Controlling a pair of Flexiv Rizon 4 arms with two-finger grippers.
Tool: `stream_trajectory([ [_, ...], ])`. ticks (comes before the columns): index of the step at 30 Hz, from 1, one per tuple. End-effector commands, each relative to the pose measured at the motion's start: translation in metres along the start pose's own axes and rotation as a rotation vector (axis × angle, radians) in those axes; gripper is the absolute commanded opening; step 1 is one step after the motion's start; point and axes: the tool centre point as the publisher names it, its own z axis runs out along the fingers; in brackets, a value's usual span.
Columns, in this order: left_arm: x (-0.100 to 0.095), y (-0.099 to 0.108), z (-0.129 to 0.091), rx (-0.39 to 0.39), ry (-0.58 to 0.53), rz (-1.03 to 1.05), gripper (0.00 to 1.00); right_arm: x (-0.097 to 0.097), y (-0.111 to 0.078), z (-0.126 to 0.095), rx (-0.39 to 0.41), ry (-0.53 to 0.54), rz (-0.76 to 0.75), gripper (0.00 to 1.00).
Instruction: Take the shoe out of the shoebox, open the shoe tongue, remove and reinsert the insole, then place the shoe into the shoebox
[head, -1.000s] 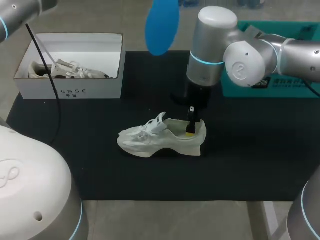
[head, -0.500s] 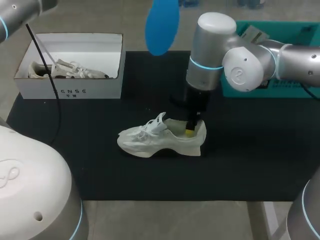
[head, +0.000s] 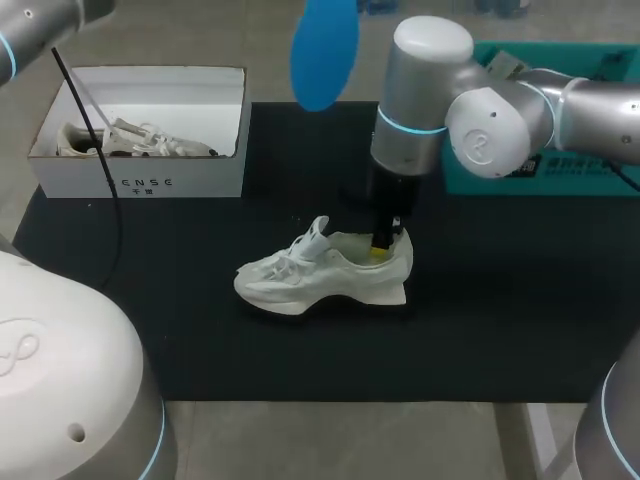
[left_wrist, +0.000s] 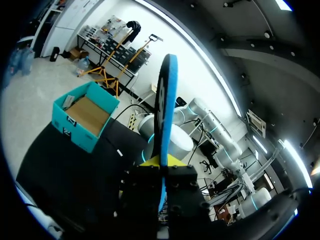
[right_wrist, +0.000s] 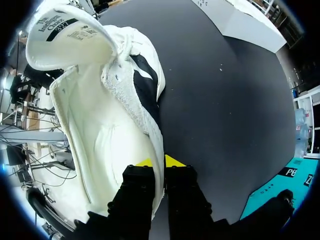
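Shoe (head: 320, 272), frame centre, black mat (head: 200, 330) on every side; right gripper (right_wrist: 159, 161) pinches its heel; left gripper (left_wrist: 161, 162) clamps insole (left_wrist: 165, 112).

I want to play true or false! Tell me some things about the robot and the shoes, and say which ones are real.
1. The right tool pinches the heel wall of the white shoe. True.
2. That shoe is inside the shoebox. False: it is out on the black mat, apart from the box.
3. The left tool holds a blue insole. True.
4. The shoebox is empty. False: a second white shoe lies in it.
5. The blue insole is tucked inside the white shoe. False: it is held up in the air, away from the shoe.
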Motion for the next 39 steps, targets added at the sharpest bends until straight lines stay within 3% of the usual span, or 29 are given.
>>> stream_trajectory([
  [1,0.0,0.001,0.0,0.002,-0.001,0.001,0.0,0.009,-0.01,-0.046,0.005,-0.049,0.006,0.0],
  [7,0.0,0.001,0.0,0.002,-0.001,0.001,0.0,0.006,-0.016,-0.09,0.015,-0.077,0.003,0.0],
  [12,0.0,0.001,0.0,0.002,-0.001,0.001,0.0,0.003,-0.018,-0.106,0.019,-0.078,-0.016,0.0],
  [39,0.0,0.001,0.0,0.002,-0.001,0.001,0.0,-0.003,-0.015,-0.108,0.04,-0.068,0.002,0.0],
])
